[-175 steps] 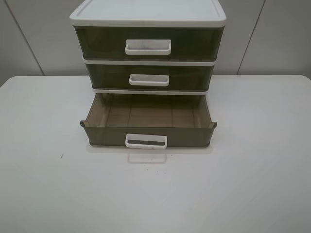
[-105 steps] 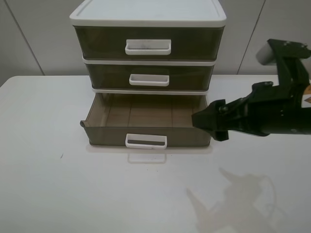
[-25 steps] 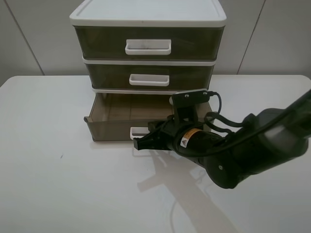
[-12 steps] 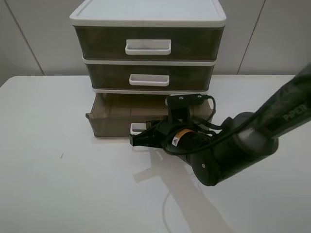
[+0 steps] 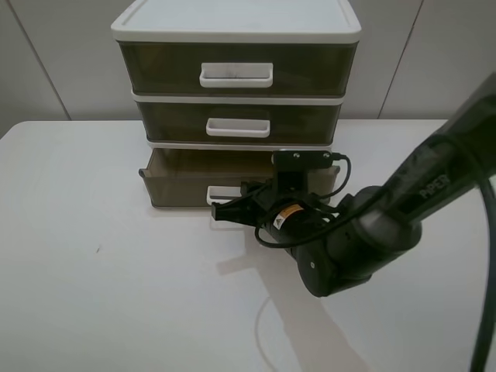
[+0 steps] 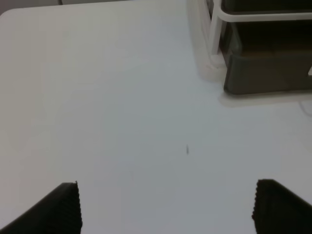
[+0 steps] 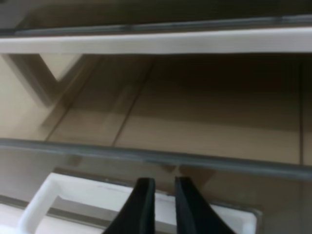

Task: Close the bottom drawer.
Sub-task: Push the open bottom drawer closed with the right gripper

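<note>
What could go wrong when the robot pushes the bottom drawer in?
The right gripper meets the white loop handle of the smoky brown translucent bottom drawer with narrow tips that might slip off. A hard push might also shove the white-framed three-drawer cabinet backward.

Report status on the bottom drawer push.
Left gripper open, over the table. Right gripper shut, tips at the white handle of the bottom drawer. Drawer partly out, not yet closed. Nothing seen blocking it.
</note>
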`<state>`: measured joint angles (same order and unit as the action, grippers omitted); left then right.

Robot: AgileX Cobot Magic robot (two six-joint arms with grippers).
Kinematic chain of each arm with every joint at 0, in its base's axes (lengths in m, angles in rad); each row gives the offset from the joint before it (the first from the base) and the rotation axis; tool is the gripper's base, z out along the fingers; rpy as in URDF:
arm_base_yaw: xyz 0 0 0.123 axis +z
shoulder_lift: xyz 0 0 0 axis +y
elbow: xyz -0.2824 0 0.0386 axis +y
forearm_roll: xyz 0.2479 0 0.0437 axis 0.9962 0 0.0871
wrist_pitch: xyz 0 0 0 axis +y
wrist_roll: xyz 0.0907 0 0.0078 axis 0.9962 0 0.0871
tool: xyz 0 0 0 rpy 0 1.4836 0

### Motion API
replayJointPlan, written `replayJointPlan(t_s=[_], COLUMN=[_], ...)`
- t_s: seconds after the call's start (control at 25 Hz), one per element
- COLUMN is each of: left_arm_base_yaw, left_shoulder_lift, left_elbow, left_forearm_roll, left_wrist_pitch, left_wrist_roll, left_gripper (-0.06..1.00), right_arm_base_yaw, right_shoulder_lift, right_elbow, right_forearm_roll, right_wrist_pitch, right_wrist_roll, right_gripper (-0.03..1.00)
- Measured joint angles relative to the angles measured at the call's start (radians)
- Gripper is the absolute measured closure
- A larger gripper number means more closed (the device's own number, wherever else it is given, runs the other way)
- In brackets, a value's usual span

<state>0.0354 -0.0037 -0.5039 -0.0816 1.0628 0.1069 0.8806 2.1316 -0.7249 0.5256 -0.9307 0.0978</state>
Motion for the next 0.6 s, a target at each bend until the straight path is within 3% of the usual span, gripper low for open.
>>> replayJointPlan(t_s=[0.6], left_arm_base_yaw=[0.000], left_shoulder_lift=[0.000], left_elbow=[0.000], left_forearm_roll=[0.000], left_wrist_pitch=[0.000], left_wrist_roll=[0.000], left_gripper=[0.23], right_arm_base_yaw=[-0.001], right_shoulder_lift=[0.073], right_elbow=[-0.119], right_forearm_roll=[0.058], right_wrist_pitch=[-0.023], right_wrist_roll=[-0.098], right_gripper=[0.95])
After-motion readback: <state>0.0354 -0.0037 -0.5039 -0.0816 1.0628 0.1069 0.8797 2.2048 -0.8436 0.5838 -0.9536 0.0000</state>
